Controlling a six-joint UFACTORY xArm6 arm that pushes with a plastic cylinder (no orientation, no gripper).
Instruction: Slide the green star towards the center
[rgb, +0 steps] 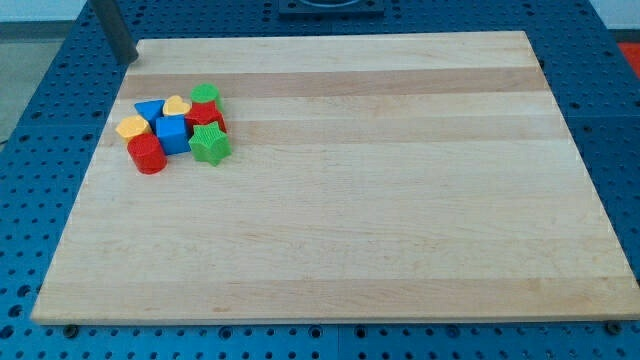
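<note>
Writing: none legible on any block or on the counter.
Counter (350, 230): pale wooden board, lengthwise grain in light and darker bands, matte, square-edged, filling most of the view.
Surround (50, 180): blue perforated plate with regular rows of holes, showing at the view's left, right and bottom; dark fixture at the view's top centre, cropped.
Cluster: eight small blocks, plastic-looking and matte, packed touching one another in the board's upper-left part.
Green star (209, 144): chunky, notched outline, at the cluster's lower-right edge, well left of and above the board's centre; touching the blue cube on its left.
Blue cube (172, 133): square top, middle of the cluster.
Red cylinder (147, 154): round top, lowest block, at the cluster's lower left.
Yellow block (131, 127): flat-topped, possibly hexagonal, at the cluster's left edge.
Blue triangle (150, 109): wedge-shaped, above the yellow block.
Yellow heart (177, 104): rounded lobes, at the cluster's top.
Green block (205, 94): top right of the cluster; shape hard to make out.
Red block (204, 114): between the green block and the green star; shape unclear.
My tip (128, 60): dark straight rod ending by the board's upper-left corner, apart from the cluster, above and left of it.
End effector: plain rod, no jaws, grasping nothing.
</note>
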